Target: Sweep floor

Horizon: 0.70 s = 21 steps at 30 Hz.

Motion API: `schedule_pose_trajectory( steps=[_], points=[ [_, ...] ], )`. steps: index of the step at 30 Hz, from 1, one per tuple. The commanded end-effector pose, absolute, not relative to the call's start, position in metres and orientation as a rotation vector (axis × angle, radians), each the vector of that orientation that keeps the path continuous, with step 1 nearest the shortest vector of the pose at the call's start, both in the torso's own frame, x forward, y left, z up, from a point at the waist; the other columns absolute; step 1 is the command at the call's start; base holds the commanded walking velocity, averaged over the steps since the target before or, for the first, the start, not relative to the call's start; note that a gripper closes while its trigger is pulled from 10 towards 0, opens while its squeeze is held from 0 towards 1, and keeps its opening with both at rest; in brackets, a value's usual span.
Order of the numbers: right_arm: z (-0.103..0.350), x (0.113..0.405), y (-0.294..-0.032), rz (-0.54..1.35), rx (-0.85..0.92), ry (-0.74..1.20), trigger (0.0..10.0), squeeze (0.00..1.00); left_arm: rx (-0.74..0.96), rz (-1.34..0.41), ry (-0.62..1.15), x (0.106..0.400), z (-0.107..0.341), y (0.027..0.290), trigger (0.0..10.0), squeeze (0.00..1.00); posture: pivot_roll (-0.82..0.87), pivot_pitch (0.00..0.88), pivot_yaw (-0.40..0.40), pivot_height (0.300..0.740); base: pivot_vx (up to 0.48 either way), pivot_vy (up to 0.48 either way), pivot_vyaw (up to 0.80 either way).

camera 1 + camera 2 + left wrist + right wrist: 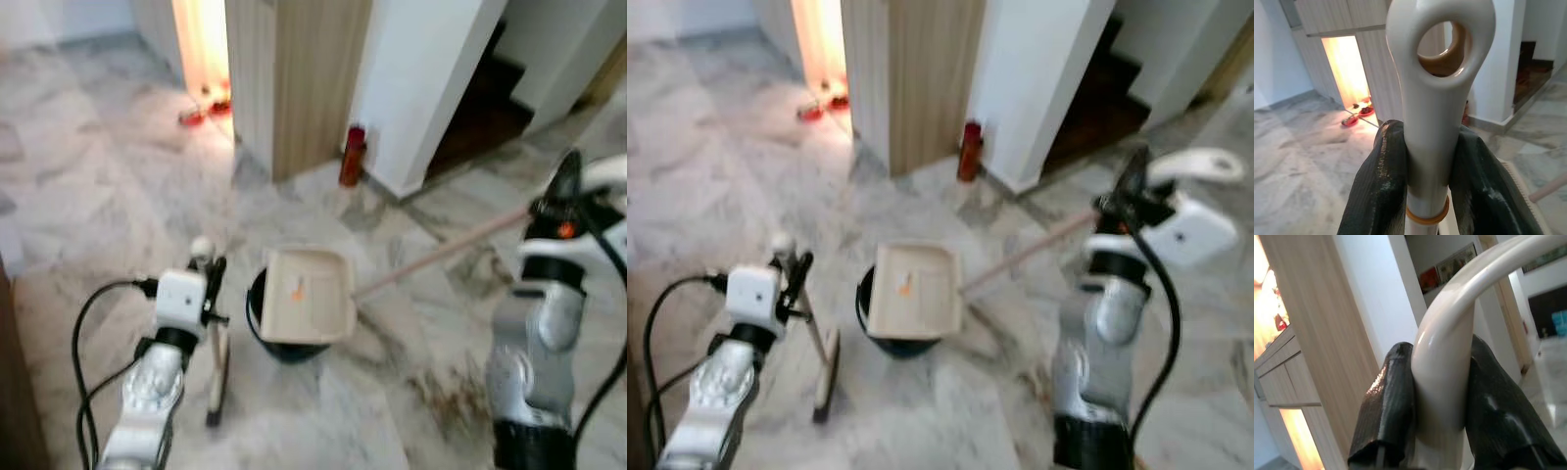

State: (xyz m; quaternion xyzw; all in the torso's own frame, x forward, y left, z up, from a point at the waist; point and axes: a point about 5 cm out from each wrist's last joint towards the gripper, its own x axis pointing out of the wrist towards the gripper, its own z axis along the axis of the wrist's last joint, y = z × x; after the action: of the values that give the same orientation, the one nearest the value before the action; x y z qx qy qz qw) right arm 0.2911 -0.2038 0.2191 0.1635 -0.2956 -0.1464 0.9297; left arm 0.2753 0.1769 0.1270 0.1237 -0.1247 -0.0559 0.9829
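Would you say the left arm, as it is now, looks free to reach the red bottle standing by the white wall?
Probably not: the left gripper is shut on the broom handle, and the red bottle stands well beyond the dustpan.

A grey-veined marble floor [118, 166] carries everything. A black bucket [269, 338] stands on it near the middle, with a cream dustpan [306, 294] held above it by the right gripper. The broom head [217, 377] touches the floor just beside the bucket. A red bottle [352, 155] stands by the white wall's foot
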Motion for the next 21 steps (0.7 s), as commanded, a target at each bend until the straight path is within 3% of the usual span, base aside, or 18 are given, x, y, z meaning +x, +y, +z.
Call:
schedule_pose_trajectory(
  steps=[1, 14, 21],
  points=[
    [0.2320, 0.2849, -0.2108, -0.315, 0.341, -0.672, 10.0, 0.00, 0.243, -0.122, -0.294, 0.2747, 0.1345, 0.1718, 10.0, 0.00, 0.18, 0.068, -0.083, 0.740, 0.345, 0.000, 0.00],
    [0.2325, 0.2856, -0.2093, -0.305, 0.332, -0.666, 10.0, 0.00, 0.241, -0.124, -0.290, 0.2750, 0.1340, 0.1720, 10.0, 0.00, 0.18, 0.071, -0.079, 0.740, 0.348, 0.000, 0.00],
    [0.2311, 0.2859, -0.2084, -0.299, 0.337, -0.656, 10.0, 0.00, 0.243, -0.123, -0.290, 0.2753, 0.1344, 0.1722, 10.0, 0.00, 0.18, 0.076, -0.078, 0.740, 0.348, 0.000, 0.34]
  ],
)
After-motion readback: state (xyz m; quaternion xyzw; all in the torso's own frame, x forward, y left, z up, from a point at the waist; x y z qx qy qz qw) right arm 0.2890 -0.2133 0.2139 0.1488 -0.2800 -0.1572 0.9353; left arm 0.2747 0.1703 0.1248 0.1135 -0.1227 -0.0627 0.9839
